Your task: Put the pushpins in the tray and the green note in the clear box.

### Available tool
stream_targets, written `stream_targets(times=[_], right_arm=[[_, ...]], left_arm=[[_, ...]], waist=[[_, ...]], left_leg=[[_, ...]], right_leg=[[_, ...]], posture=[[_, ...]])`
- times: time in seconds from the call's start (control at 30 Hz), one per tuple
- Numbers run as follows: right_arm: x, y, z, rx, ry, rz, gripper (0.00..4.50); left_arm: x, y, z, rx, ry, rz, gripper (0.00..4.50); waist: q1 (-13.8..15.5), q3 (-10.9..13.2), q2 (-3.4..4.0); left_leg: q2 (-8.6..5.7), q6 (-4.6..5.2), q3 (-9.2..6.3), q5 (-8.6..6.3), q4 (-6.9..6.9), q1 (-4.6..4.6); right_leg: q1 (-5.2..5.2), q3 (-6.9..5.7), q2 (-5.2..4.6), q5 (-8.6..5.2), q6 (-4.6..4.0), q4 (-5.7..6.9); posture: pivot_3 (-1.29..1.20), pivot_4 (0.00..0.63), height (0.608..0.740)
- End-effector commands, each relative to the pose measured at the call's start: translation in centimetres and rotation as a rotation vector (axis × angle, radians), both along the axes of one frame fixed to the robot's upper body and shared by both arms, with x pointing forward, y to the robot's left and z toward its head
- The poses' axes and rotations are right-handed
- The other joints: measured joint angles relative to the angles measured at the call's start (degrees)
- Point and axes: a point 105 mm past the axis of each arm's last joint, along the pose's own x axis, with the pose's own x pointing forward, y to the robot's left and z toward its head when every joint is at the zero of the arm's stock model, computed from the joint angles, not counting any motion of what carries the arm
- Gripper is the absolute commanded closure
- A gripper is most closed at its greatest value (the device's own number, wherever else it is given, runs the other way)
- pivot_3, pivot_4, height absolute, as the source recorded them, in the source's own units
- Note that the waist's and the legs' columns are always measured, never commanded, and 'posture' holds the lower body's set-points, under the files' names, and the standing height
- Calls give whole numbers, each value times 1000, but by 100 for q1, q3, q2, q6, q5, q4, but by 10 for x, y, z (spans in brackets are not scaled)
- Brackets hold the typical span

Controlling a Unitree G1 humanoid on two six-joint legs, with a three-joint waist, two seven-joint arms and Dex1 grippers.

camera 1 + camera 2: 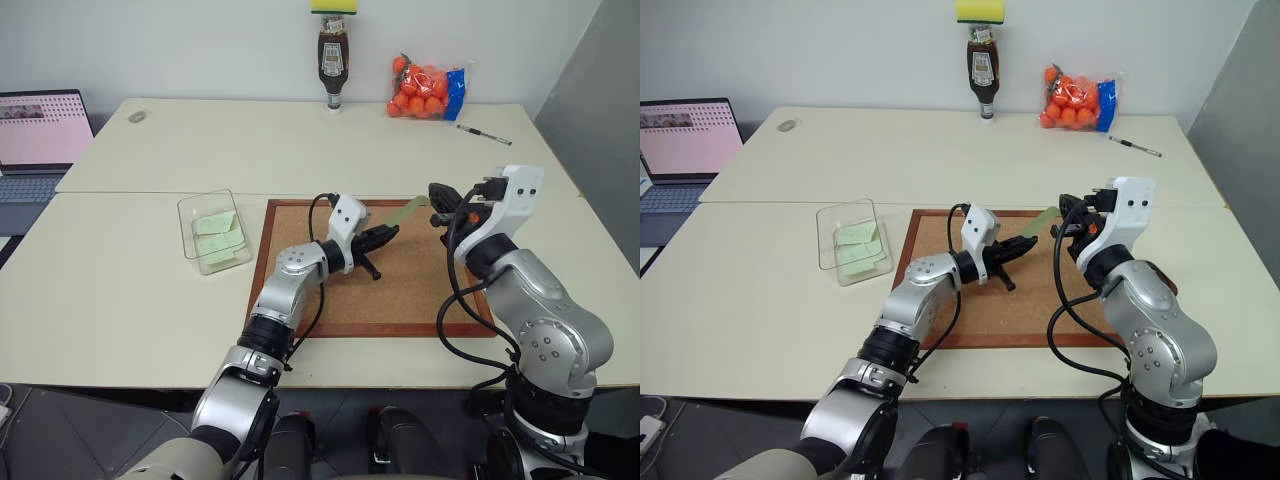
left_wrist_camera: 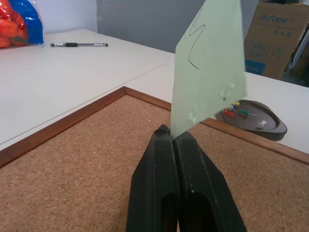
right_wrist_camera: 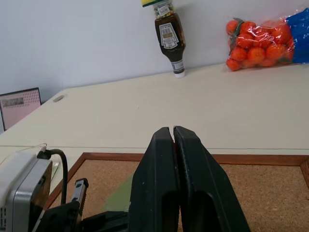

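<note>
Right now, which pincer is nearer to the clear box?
Left. The left pincer is over the corkboard, beside the clear box. The right pincer is at the corkboard's far side.

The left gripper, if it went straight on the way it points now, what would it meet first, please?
Probably the tray with the pushpins, past the corkboard's frame. The left gripper, shut on the green note, aims roughly there; depth is unclear.
</note>
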Motion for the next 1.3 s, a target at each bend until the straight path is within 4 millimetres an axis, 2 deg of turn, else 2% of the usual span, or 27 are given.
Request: stream_targets(times=[0.03, 0.27, 0.5, 0.6, 0.8, 0.9, 1.0, 1.13, 1.3], right_arm=[[-7, 0, 16, 19, -60, 16, 4500], [-9, 2, 17, 10, -65, 47, 4500], [-9, 5, 21, -46, -90, 69, 4500], [-8, 7, 22, -68, -94, 82, 4500], [-2, 19, 20, -162, -108, 113, 4500], [3, 24, 16, -225, -113, 118, 4500], [7, 29, 12, -270, -121, 125, 4500], [10, 34, 9, -303, -135, 137, 4500], [13, 37, 8, -321, -151, 144, 4500]], left_arm=[[-3, -4, 13, -12, -54, -16, 4474], [-4, -3, 12, -15, -48, -15, 4474], [2, 14, 6, 8, -39, 37, 4474], [3, 16, 8, 8, -49, 41, 4474], [1, 19, 25, -20, -114, 37, 4474], [4, 23, 35, -33, -134, 58, 4057], [7, 28, 40, -27, -132, 71, 3408], [10, 37, 41, -19, -114, 109, 2595], [6, 43, 42, -46, -44, 135, 1855]], waist=[[-2, 0, 0], [-2, 0, 0], [-7, 0, 0], [-6, 0, 0], [-5, 0, 0], [-4, 0, 0], [-6, 0, 0], [-4, 1, 0], [-5, 3, -4]], left_leg=[[1, 0, -1, 0, 0, 0], [1, 0, -3, 0, 0, 0], [1, 0, -1, 0, 0, 1], [3, 0, -5, 0, 0, 0], [0, 0, 2, 0, 0, 0], [1, 0, 0, 0, -1, -1], [2, 0, -1, 0, -1, 0], [2, 0, -2, 0, -1, 0], [0, 0, 1, 0, -1, -2]], right_leg=[[0, -1, 0, 0, 0, 1], [0, -2, 2, 0, 0, 1], [0, -1, 2, 0, 0, 0], [0, -4, 2, 0, 0, 1], [-1, -2, 1, 0, 0, -2], [-1, -1, 1, 0, 0, -3], [-2, -2, 1, 0, 0, -1], [-2, -3, 3, 0, 0, 0], [-2, -2, 1, 0, 0, -3]], posture=[[0, 150, 740], [0, 150, 740], [0, 150, 740], [0, 150, 740], [0, 150, 740], [0, 150, 740], [0, 150, 740], [0, 150, 740], [0, 150, 740]])
